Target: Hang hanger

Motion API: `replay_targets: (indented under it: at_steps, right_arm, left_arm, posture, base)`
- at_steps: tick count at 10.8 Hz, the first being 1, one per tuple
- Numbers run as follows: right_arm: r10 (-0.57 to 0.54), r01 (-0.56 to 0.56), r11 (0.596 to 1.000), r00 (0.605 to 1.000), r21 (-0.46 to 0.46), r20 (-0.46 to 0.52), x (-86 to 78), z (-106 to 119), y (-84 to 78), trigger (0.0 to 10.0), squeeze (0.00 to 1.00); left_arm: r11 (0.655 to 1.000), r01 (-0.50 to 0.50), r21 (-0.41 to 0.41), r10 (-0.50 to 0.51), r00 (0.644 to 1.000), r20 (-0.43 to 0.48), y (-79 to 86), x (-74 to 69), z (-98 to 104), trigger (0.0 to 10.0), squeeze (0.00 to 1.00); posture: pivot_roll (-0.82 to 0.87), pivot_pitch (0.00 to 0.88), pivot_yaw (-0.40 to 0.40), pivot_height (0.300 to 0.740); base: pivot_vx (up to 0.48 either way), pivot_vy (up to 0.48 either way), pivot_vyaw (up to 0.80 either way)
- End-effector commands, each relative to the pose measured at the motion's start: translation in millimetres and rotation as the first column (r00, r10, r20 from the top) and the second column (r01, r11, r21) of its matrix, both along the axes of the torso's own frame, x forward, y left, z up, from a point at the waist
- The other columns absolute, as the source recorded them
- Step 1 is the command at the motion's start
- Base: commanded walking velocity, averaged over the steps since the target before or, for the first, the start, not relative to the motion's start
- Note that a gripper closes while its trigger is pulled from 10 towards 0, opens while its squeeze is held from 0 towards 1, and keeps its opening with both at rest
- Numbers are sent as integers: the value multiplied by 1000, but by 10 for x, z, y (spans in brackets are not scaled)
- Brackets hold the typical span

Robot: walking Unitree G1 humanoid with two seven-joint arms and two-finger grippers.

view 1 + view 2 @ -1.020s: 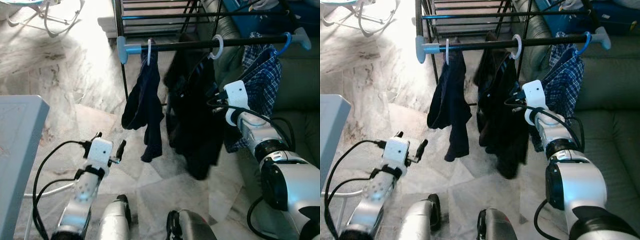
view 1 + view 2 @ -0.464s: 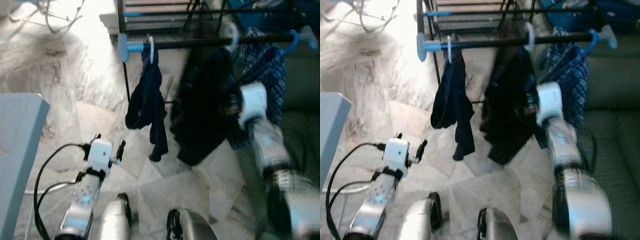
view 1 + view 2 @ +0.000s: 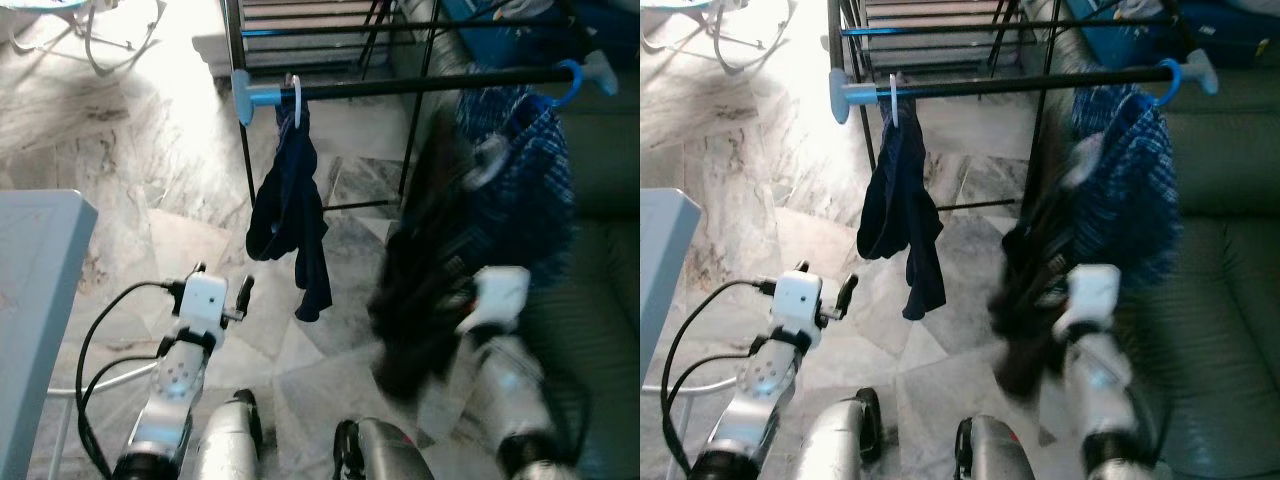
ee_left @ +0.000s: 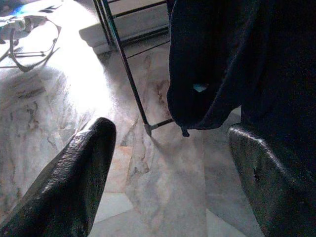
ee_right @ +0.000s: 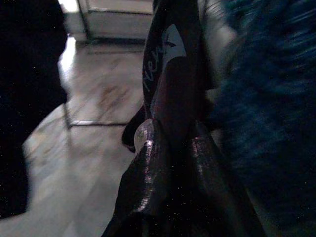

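— Right gripper (image 5: 170,148): what is it doing?
— Its two black fingers (image 5: 148,173) are pinched on a dark garment (image 3: 425,290). From the head, the right arm is blurred, low in front of the sofa (image 3: 1225,300), and the dark garment hangs from it, below the rail (image 3: 420,85) and not touching it.

— So where is the hanger itself?
— On the garment in the gripper, off the rail. A pale blurred curve (image 3: 490,160) near the top of the garment may be its hook; the blur makes that uncertain.

— Start big, then. What else is around?
— Marble floor (image 3: 150,150) underfoot, the dark green sofa on the right. A black drying rack (image 3: 240,40) stands ahead with its rail running across, a light blue cap (image 3: 243,97) on its left end.

— Anything hanging on it?
— A navy garment (image 3: 290,215) on a white hook (image 3: 297,95) near the left end, and a blue checked shirt (image 3: 1130,190) on a blue hanger hook (image 3: 570,80) near the right end. The held dark garment is between them, just beside the checked shirt.

— And the left gripper (image 4: 168,163)?
— Low on the left, fingers spread wide with nothing between them, pointing towards the rack's foot and the navy garment. A grey-white table edge (image 3: 40,300) is on the far left
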State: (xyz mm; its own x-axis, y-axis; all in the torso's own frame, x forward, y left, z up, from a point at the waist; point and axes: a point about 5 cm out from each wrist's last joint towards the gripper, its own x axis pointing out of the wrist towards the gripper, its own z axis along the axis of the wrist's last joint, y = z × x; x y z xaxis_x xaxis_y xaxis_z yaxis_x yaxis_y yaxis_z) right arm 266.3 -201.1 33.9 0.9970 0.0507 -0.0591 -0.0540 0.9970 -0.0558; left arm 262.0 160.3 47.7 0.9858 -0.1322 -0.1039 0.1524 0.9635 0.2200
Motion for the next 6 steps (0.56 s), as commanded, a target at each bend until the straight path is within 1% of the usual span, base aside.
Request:
replay_targets:
  at_steps: [1, 2, 3, 4, 5, 6]
  right_arm:
    - [23, -22, 1000, 998, -16, 66, 33, 114, 25, 10000, 0]
    - [31, -31, 999, 998, -17, 49, 20, 95, 36, 10000, 0]
    - [-8, 7, 1000, 999, 21, 39, 57, 111, -14, 10000, 0]
    - [-66, 66, 998, 997, -5, 45, 103, 176, -65, 10000, 0]
    - [-73, 72, 997, 997, 13, 37, 141, 191, -61, 10000, 0]
    - [-55, 53, 998, 997, 31, 47, 158, 216, -16, 10000, 0]
  left_arm:
    - [1000, -4, 1, 4, 1000, -21, -4, -29, -59, 10000, 0]
    - [1000, -8, -4, 8, 1000, -17, -14, -16, -56, 10000, 0]
    - [1000, -6, -12, 6, 1000, -13, -44, -15, -60, 10000, 0]
    - [1000, 4, -14, -4, 1000, -10, -73, -7, -68, 10000, 0]
    - [1000, 8, -14, -8, 1000, -8, -84, 7, -71, 10000, 0]
    - [1000, 7, -15, -7, 1000, -4, -89, 26, -66, 10000, 0]
  posture:
    - [45, 123, -67, 740]
    - [46, 120, -68, 740]
    - [46, 113, -69, 740]
    - [44, 109, -68, 740]
    - [44, 106, -68, 740]
    - [44, 105, -69, 740]
  base:
    - [0, 0, 0]
    - [0, 0, 0]
    - [-247, 0, 0]
    - [-255, 0, 0]
    - [-255, 0, 0]
    - [-259, 0, 0]
